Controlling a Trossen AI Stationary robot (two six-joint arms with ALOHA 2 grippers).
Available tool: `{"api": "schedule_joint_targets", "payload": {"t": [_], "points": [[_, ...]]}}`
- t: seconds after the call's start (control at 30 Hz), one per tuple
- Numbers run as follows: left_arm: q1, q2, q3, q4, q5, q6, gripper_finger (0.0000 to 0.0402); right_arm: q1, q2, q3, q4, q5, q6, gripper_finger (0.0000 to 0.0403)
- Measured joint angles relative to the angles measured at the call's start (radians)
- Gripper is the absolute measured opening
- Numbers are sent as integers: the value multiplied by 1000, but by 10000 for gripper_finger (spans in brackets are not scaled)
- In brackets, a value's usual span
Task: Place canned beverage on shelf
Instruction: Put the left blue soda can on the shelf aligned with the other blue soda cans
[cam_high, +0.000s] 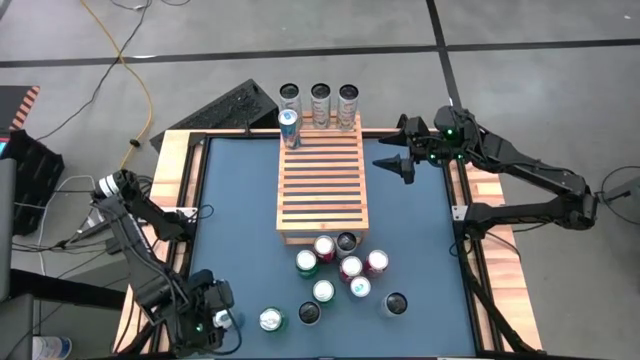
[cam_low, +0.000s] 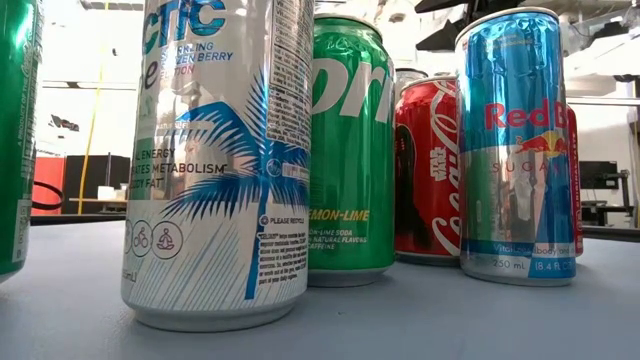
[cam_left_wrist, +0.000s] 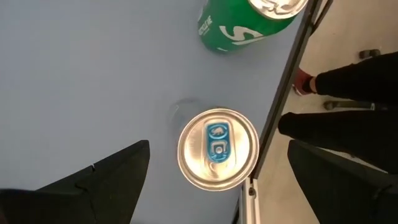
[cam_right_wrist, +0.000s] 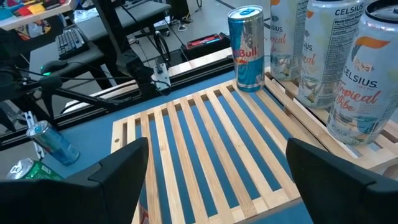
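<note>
A silver-topped can with a blue tab (cam_left_wrist: 217, 148) stands upright on the blue table top near its front left corner, close to the edge. My left gripper (cam_left_wrist: 217, 186) hangs above it, pointing steeply down and open, one finger on either side, touching nothing. A green can (cam_left_wrist: 249, 25) stands just beyond. The slatted wooden shelf (cam_high: 320, 180) lies in the table's middle, with a Red Bull can (cam_right_wrist: 247, 46) upright on its far left corner. My right gripper (cam_high: 395, 163) waits open above the table by the shelf's far right side.
Three tall Celsius cans (cam_high: 320, 95) stand in a row on the shelf's far end. A cluster of several cans (cam_high: 345, 270) stands off the shelf's near end, filling the low view. A person's legs (cam_left_wrist: 348, 81) show beyond the table's near edge.
</note>
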Motion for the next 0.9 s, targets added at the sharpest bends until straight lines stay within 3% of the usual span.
{"api": "schedule_joint_targets", "payload": {"t": [0.23,0.9], "points": [[-8,-17,-62,84,-15,-18,368,0,0,0,4,0,7,363],[-15,-21,-117,121,-19,73,368,0,0,0,48,5,29,363]]}}
